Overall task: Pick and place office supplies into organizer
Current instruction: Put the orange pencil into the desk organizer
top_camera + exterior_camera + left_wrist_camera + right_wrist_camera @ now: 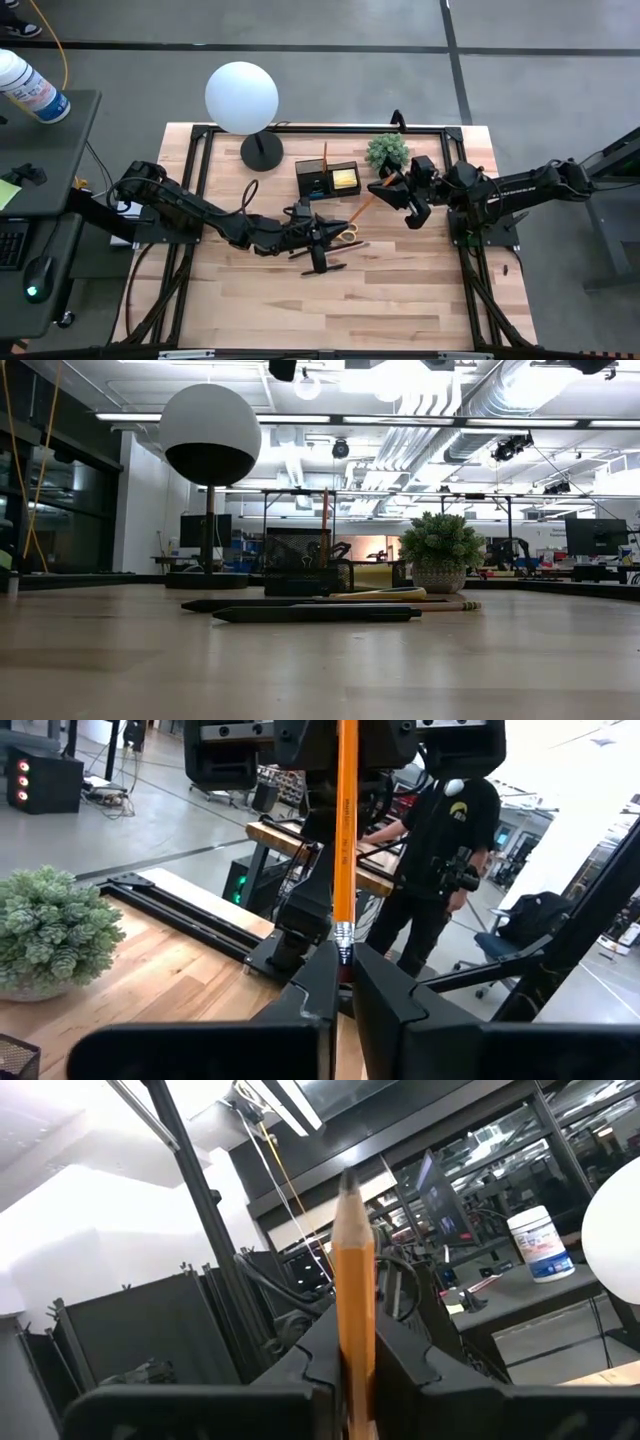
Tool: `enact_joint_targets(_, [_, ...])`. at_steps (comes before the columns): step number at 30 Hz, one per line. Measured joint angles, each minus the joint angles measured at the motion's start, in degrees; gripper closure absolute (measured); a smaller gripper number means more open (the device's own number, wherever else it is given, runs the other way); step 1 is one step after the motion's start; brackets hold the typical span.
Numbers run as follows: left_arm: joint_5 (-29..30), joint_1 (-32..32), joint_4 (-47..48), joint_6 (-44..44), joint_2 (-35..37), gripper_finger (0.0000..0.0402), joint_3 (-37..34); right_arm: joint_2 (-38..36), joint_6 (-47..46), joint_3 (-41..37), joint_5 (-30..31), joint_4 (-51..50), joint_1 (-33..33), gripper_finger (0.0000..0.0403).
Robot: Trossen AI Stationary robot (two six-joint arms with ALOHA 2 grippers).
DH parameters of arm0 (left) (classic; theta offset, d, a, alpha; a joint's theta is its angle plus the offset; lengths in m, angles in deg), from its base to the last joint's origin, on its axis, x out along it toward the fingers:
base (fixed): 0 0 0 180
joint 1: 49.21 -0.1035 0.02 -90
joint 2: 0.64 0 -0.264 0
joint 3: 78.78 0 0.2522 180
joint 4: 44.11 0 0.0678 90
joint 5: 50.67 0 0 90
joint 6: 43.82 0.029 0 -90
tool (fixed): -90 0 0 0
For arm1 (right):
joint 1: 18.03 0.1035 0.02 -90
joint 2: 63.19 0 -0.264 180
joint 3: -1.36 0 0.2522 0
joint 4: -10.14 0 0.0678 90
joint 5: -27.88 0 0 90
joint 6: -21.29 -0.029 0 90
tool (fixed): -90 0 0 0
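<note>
Orange pencil pinched by both end effectors above the bench.
Right end effector is clamped on the shaft; left end effector is nearly closed around the metal-banded end. The pencil hangs at 5 o'clock from the organizer. It looks light, stiff and smooth, so it may pivot; mid-shaft seems the best hold.

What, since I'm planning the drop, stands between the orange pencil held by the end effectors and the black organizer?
Nothing visible. The orange pencil, gripped by both the left end effector and right end effector, has bare table up to the organizer; the potted plant stands off beside it.
</note>
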Motion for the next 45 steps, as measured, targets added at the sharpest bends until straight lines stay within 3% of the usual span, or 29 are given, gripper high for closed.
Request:
enact_joint_targets(5, [-0.11,0.07,0.23,-0.01,0.0,0.0364,0.0,0.0,0.25,-0.02,0.13,-0.24,-0.02,0.0389])
enact_joint_targets(36, [0.61,-0.07,6.35,1.54,-0.07,0.0219,-0.04,-0.13,0.75,-0.02,-1.87,0.17,0.06,0.0388])
enact_joint_targets(40, [0.45,0.0,12.44,-1.42,0.85,0.0205,-0.07,-0.13,0.9,-0.02,-1.78,0.06,-0.16,0.0389])
enact_joint_targets(45, [-1.22,0.55,27.39,-13.43,2.98,0.0208,-0.02,-0.11,0.96,-0.02,-2.87,-0.07,-1.91,0.0389])
